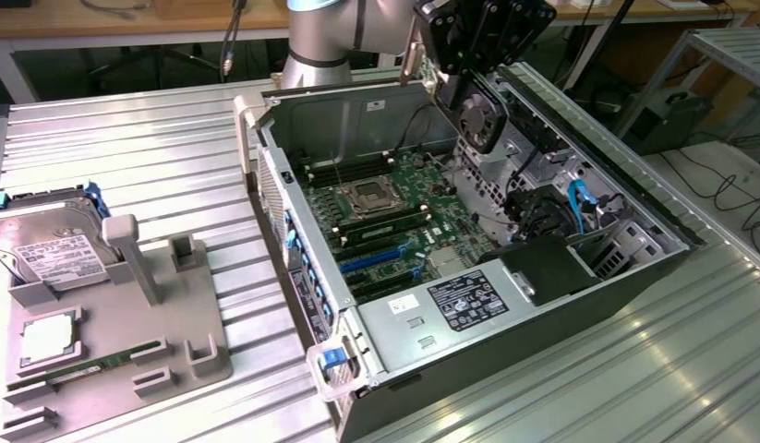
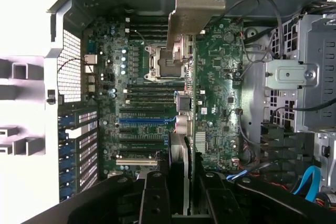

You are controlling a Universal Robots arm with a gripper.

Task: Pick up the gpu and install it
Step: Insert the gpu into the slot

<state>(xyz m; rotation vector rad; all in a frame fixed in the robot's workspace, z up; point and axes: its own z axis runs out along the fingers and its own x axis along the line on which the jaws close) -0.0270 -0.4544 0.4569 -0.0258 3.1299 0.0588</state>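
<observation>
- Left edge of the exterior view: a grey plastic holder tray (image 1: 170, 318) carries a silver hard drive with a white label (image 1: 47, 249), a square silver processor chip (image 1: 47, 341) and a narrow green memory stick (image 1: 90, 367).
- Centre: an open dark metal computer case (image 1: 601, 309) lies on the ribbed metal table (image 1: 146, 157), its green motherboard (image 1: 404, 212) exposed.
- Upper centre-right: the black gripper (image 1: 476, 60) is clamped on the gpu (image 1: 476, 115), a thin flat card with a black fan face, held upright above the case's far end.
- Wrist view: the gpu (image 2: 218, 93) sits between the gripper (image 2: 182, 187) fingers, green board and silver bracket (image 2: 191, 9) over the motherboard (image 2: 136, 103).
</observation>
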